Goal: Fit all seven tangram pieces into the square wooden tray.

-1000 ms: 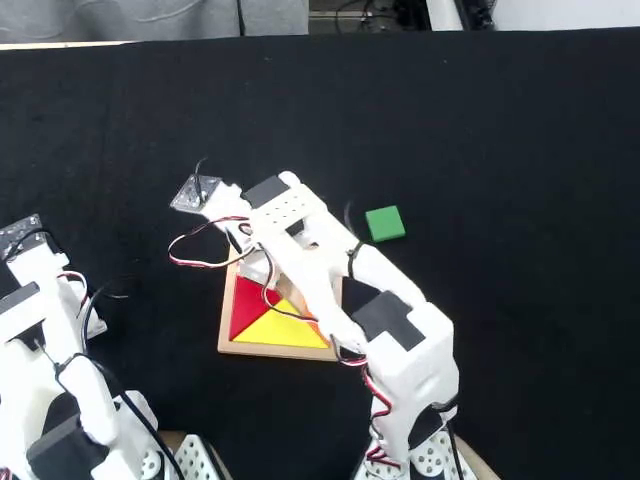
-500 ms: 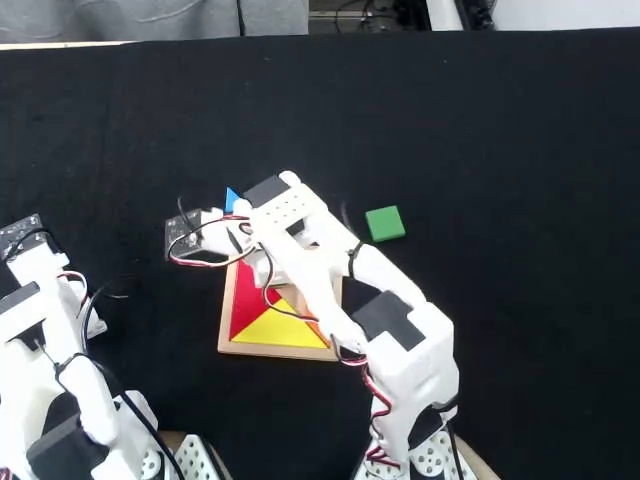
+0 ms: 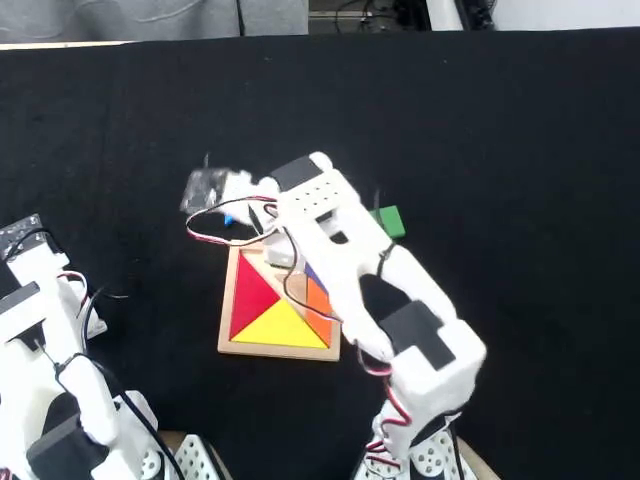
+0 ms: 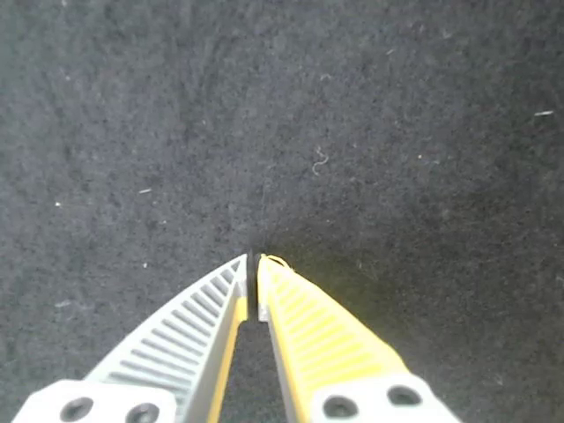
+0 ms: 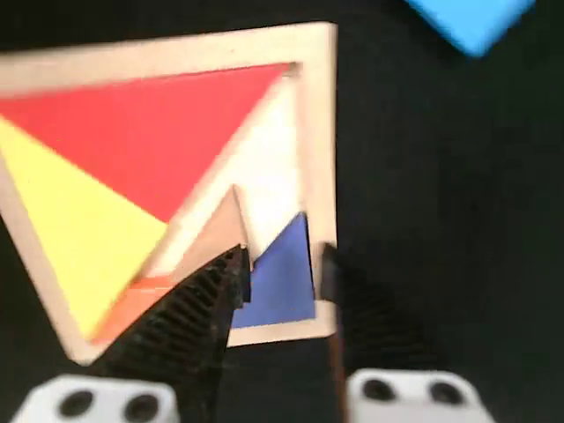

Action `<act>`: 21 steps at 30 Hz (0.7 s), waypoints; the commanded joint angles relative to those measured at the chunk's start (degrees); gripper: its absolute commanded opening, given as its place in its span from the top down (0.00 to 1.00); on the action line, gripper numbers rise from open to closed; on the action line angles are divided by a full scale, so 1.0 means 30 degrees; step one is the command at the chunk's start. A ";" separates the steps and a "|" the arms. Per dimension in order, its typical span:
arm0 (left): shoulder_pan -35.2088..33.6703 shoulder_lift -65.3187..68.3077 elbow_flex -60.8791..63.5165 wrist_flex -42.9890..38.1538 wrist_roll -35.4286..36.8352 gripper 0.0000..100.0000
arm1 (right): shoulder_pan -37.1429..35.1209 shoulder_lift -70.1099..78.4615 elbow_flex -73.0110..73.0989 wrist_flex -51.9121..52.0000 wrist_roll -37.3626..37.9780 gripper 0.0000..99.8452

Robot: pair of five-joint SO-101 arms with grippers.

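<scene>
Recorded from the high view: both arms, with the left arm point(image 3: 40, 340) folded at the near left corner of the black bench point(image 3: 520, 130) and the right arm point(image 3: 340, 250) stretched out above the square wooden tray point(image 3: 275, 351). Recorded there as well: a green square point(image 3: 392, 222) flat on the bench, beyond the tray and to its right, partly covered by the right arm. Obtained from the right wrist view, at closer range: the tray interior, including a pale strip of uncovered tray floor between the red triangle point(image 5: 150, 123) and the rim.

Counted one tray. Counted four pieces inside it: one red triangle, one yellow triangle point(image 5: 66, 238) edge to edge with the red, one orange piece point(image 5: 132, 308) and one dark blue triangle point(image 5: 282, 291). Counted two pieces outside it: the green square, and one light blue piece point(image 5: 467, 22) lying on the bench near a tray corner, apart from the rim. Total of pieces in sight: six.

Found the right gripper point(image 5: 282, 256) parted, with one finger standing on either side of the dark blue triangle. Located that triangle in a tray corner, against the rim. Could not tell whether either finger touched it.

Found the left gripper point(image 4: 256, 264) closed, fingertips meeting, nothing held, poised over the bench.
</scene>
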 commanded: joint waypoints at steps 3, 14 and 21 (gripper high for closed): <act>0.0073 -0.0469 0.0015 -0.0205 -0.0117 0.97 | -0.0410 -0.1656 0.1714 -0.0791 -0.5099 0.79; 0.0073 -0.0469 0.0015 -0.0205 -0.0117 0.97 | -0.0615 -0.1626 0.4176 -0.2256 -0.6828 0.82; 0.0073 -0.0469 0.0015 -0.0205 -0.0117 0.97 | -0.0645 -0.1626 0.5231 -0.3399 -0.6857 0.82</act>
